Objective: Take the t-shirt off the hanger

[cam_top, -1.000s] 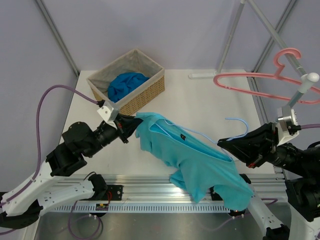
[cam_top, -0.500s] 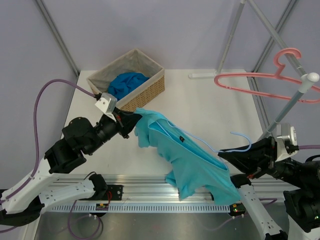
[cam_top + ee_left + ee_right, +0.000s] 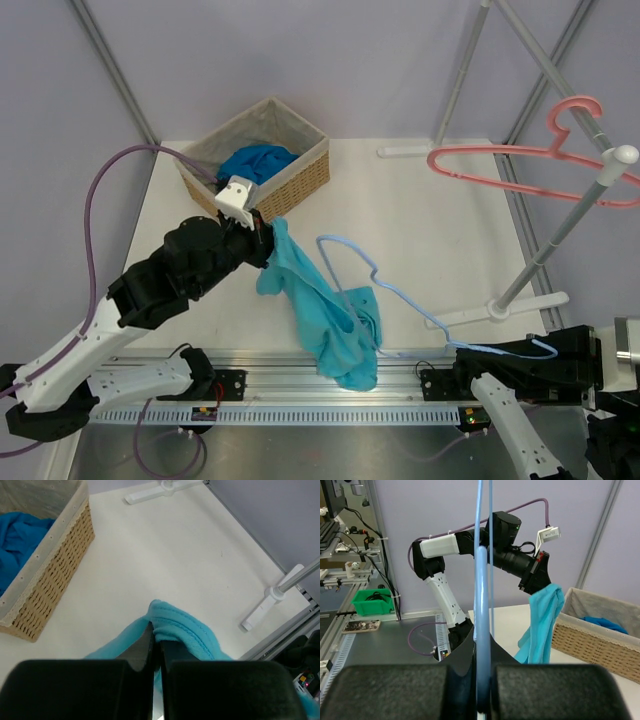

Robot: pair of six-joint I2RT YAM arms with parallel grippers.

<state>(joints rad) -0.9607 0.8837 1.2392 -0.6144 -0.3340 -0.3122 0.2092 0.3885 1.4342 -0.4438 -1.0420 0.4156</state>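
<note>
- Left gripper (image 3: 262, 238): fingers pressed together, pinching a fold of the t-shirt (image 3: 318, 315).
- T-shirt: hanging from that pinch in a bunched strip, its lower end drooping over the table's (image 3: 430, 220) near edge.
- Right gripper (image 3: 452, 349): jaws closed, clamping the thin blue wire of the hanger (image 3: 400, 293) at the near right.
- Hanger: stretching left from that grip, its far end overlapping the shirt's lower folds. Whether it is threaded through them is unclear.
- Basket (image 3: 300, 150): sitting at the far left, holding a dark blue cloth (image 3: 250, 165).
- Pink hanger (image 3: 520, 165): hanging on the rack (image 3: 560, 240) at the right.
</note>
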